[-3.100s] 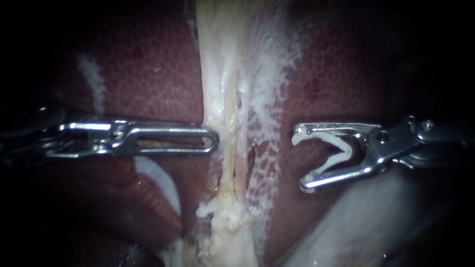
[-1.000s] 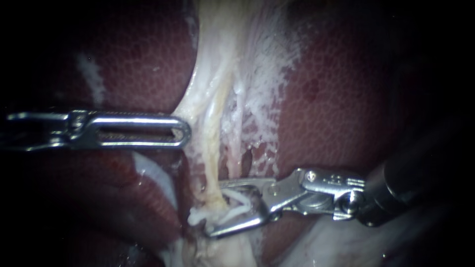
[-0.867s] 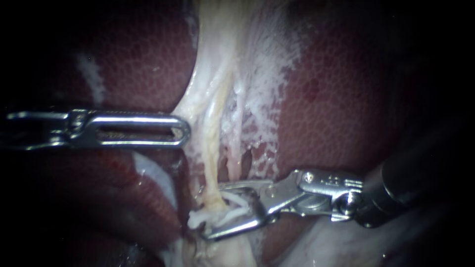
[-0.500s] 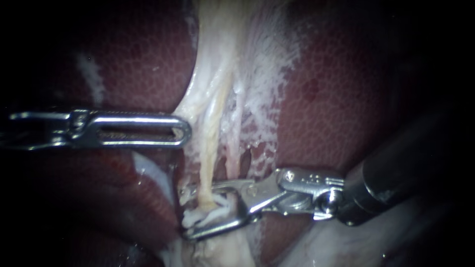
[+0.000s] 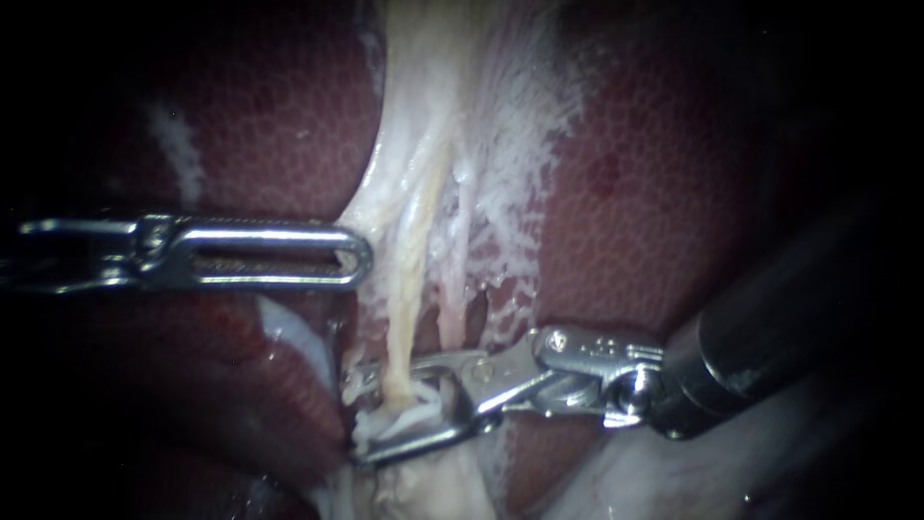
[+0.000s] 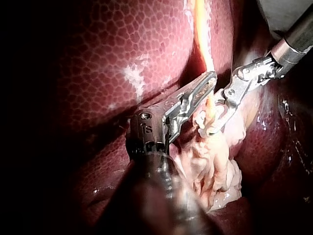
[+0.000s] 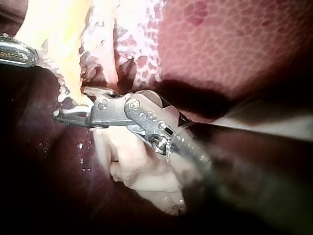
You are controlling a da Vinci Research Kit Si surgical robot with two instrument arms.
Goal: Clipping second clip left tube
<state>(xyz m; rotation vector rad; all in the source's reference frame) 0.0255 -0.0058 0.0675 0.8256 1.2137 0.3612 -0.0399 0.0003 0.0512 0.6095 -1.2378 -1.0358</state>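
White clip [image 5: 399, 419], gripped in the jaws of my right instrument [image 5: 358, 416], now straddles the yellowish left tube [image 5: 404, 318] low down after sliding further across it, so squeezing shut looks due, while the jaws of my left instrument [image 5: 361, 258] stay clamped on pale tissue [image 5: 385, 202]

Liver [image 5: 654, 193] deep maroon throughout, netted with a fine paler honeycomb, and crossed by one chalky white streak [image 5: 178, 154]. Left tube [image 5: 409, 289] waxy cream-yellow, orange in my left wrist view; pale tissue [image 5: 500, 144] around it white and lacy, red showing through its holes. My left instrument [image 5: 358, 258] and my right instrument [image 5: 358, 416] bright silver at the jaws, right shaft dark grey, clip [image 5: 395, 420] white.
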